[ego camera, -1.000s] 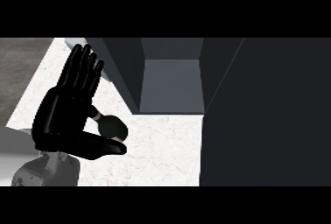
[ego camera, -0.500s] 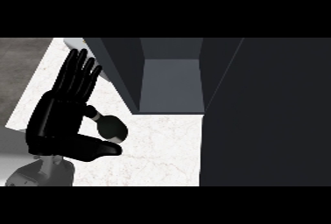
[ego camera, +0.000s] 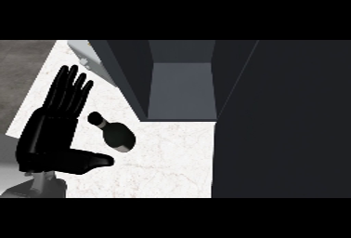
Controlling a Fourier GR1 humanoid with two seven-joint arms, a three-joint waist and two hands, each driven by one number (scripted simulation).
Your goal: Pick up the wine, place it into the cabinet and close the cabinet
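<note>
Currently the dark glass wine bottle (ego camera: 115,132) lies on the white marble worktop (ego camera: 171,158), neck toward upper left, just right of the left robot hand (ego camera: 51,135), fingers straight and apart, thumb beneath it; right hand unseen.

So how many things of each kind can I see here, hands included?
Wine bottles: 1, the dark wine bottle lying on the white counter.
Cabinets: 1, the open cabinet.
Hands: 1, the left hand, open beside the bottle.
Total: 3, plus the counter.
</note>
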